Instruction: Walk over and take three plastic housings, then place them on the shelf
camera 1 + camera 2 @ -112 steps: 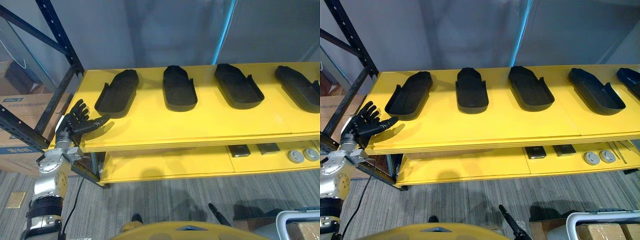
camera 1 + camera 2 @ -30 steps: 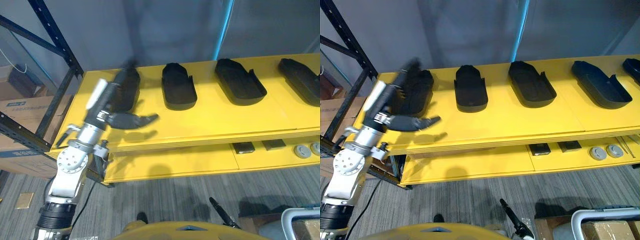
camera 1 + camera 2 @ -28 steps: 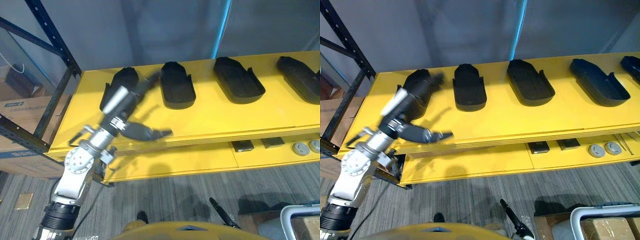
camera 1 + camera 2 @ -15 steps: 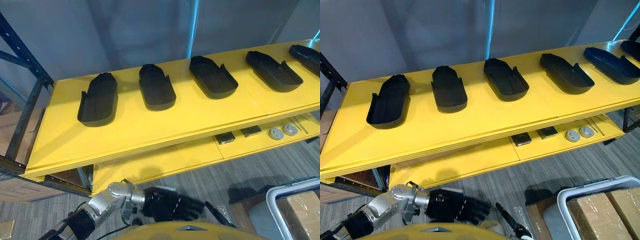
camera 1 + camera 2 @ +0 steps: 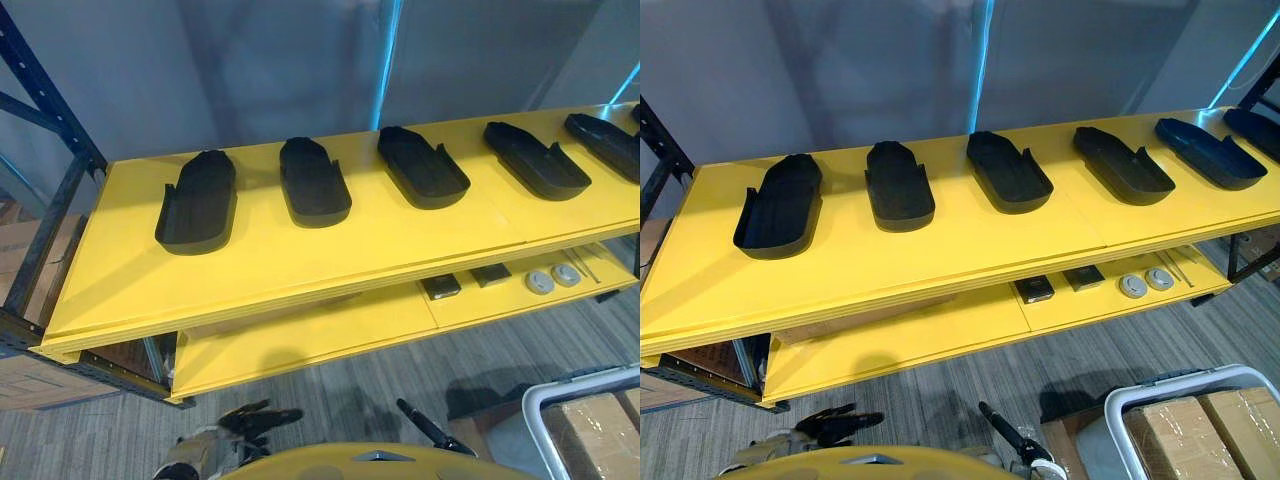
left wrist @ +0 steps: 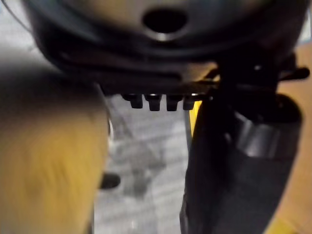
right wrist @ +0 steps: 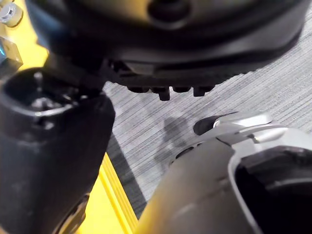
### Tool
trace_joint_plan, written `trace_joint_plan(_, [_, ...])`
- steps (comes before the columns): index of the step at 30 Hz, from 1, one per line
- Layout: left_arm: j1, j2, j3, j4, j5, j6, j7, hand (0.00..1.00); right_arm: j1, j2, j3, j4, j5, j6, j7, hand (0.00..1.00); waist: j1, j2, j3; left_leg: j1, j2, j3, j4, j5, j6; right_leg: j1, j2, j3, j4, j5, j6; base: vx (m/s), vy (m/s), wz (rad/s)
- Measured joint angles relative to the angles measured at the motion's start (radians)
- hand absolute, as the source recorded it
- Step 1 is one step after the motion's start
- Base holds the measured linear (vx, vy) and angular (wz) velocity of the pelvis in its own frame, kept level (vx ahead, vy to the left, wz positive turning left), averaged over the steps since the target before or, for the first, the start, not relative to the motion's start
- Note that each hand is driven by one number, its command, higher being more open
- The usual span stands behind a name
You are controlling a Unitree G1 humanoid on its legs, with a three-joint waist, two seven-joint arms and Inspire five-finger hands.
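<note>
Below the yellow shelf (image 5: pixel 300 255), my left hand (image 5: pixel 247 420) hangs empty, fingers spread; housings (image 5: pixel 198 200) lie placed, so next probably means walking for more.

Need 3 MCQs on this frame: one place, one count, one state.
1. The black housings lie on: A the top shelf B the floor C the white bin
2. How many round grey discs on the lower shelf? A one B two C four
3. The left hand is: A gripping a housing B open, empty C flat on the shelf
Key: 1A, they sit in a row on the yellow top board; 2B, a pair lies side by side; 3B, fingers spread below the shelves, holding nothing.
</note>
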Motion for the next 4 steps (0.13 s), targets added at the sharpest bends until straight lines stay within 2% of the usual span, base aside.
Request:
trace_joint_plan(3, [0.043, -0.021, 0.091, 0.052, 0.051, 0.006, 0.144, 1.00, 0.004, 0.003, -0.002, 0.005, 0.001, 0.012, -0.020, 1.00, 0.013, -0.003, -0.001, 0.010, 0.000, 0.004, 0.000, 0.000, 0.000, 0.008, 0.000, 0.002, 0.001, 0.001, 0.001, -0.02, -0.001, -0.02])
trace_joint_plan(4, [0.053, -0.028, 0.116, 0.052, 0.042, 0.007, 0.163, 1.00, 0.008, 0.003, -0.002, 0.010, 0.002, 0.014, -0.023, 1.00, 0.014, -0.003, -0.001, 0.012, 0.000, 0.004, 0.000, 0.000, 0.000, 0.010, 0.000, 0.002, 0.001, 0.001, 0.001, 0.00, 0.000, 0.00])
